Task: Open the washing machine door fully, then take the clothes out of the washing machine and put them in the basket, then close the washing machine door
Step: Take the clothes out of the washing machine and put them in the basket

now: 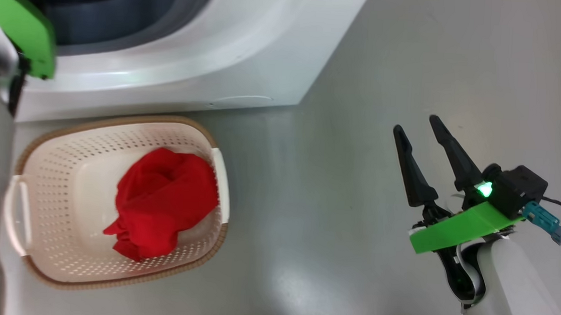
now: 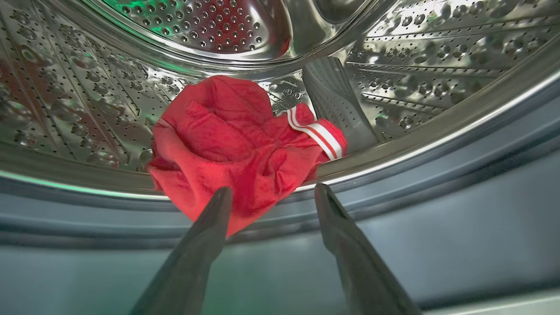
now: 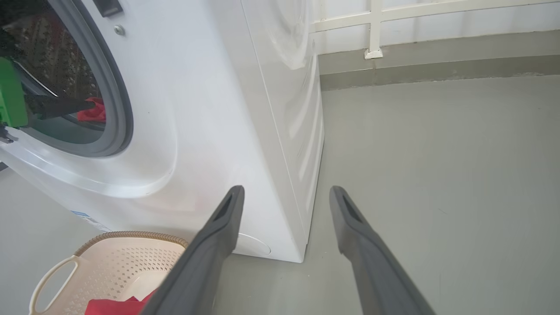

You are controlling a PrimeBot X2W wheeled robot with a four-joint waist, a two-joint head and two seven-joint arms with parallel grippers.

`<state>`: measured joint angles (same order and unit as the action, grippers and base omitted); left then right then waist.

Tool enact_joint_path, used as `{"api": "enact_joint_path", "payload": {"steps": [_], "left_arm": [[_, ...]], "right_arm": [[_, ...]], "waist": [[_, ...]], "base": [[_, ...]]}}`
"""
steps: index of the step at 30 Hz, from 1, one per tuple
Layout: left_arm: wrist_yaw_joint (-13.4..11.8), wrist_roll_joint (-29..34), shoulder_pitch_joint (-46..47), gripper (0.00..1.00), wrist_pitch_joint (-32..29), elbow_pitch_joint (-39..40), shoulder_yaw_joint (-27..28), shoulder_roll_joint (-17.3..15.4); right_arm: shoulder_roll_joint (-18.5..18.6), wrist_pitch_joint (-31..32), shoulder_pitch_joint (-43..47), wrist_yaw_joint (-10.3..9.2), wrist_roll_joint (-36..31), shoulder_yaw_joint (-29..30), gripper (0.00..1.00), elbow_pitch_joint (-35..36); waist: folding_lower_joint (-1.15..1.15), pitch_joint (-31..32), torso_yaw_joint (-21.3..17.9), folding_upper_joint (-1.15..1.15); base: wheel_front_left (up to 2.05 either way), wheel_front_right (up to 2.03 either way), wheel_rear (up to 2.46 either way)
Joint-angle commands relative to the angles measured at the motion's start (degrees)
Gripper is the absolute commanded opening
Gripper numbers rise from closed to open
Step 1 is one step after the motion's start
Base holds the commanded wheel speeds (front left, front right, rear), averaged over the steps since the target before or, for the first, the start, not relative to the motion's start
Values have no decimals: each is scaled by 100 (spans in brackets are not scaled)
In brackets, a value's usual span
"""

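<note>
White front-loading washing machine (image 1: pixel 248 45): open. Cream perforated plastic basket (image 1: pixel 119 119): on floor (image 1: pixel 386 62), one red cloth (image 1: pixel 163 199) deposited. Red white-striped fabric garment (image 2: pixel 236 144): lodged at steel drum (image 2: pixel 65 109) lip. Left gripper (image 2: pixel 272 189): jaws spread, empty, at garment's edge; deeper bite advised before closure. Right gripper (image 1: pixel 416 123): jaws spread, idle.

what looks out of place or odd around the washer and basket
Nothing stands out. One red garment lies bunched in the basket; the striped garment sags over the drum lip.

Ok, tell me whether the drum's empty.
No, a red garment with white stripes lies in the drum, just in front of the open left gripper.
</note>
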<state>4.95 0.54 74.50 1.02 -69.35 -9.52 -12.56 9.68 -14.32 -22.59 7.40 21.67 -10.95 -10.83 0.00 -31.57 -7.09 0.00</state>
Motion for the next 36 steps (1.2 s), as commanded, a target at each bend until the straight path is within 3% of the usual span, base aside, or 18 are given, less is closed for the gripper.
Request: {"api": "enact_joint_path", "payload": {"steps": [1, 21, 23, 26, 28, 36], "left_arm": [[-77, 78, 222, 100, 13, 11, 6, -372], [-359, 254, 703, 99, -73, -398, -346, -886], [-380, 254, 684, 45, -93, -411, -374, -904], [-396, 277, 659, 10, -162, -426, -441, -933], [-397, 261, 674, 0, -177, -432, -455, -948], [-351, 60, 666, 0, 145, -442, -410, -850]], "right_arm": [[-34, -68, 2, 9, -17, -160, 100, 131], [-147, -68, -187, 9, 37, -436, 100, 72], [-143, -68, -184, 9, 33, -438, 100, 66], [-128, -68, -187, 9, 56, -470, 100, 41], [-117, -68, -214, 9, 67, -503, 100, 31], [-69, -68, -238, 9, 73, -458, 100, 21]], "waist": [[0, -195, -190, 0], [0, -458, -530, 0], [0, -456, -530, 0], [0, -453, -529, 0], [0, -468, -531, 0], [0, -429, -440, 0]], "base": [[0, 0, 0], [0, 0, 0], [0, 0, 0], [0, 0, 0], [0, 0, 0], [0, 0, 0]]}}
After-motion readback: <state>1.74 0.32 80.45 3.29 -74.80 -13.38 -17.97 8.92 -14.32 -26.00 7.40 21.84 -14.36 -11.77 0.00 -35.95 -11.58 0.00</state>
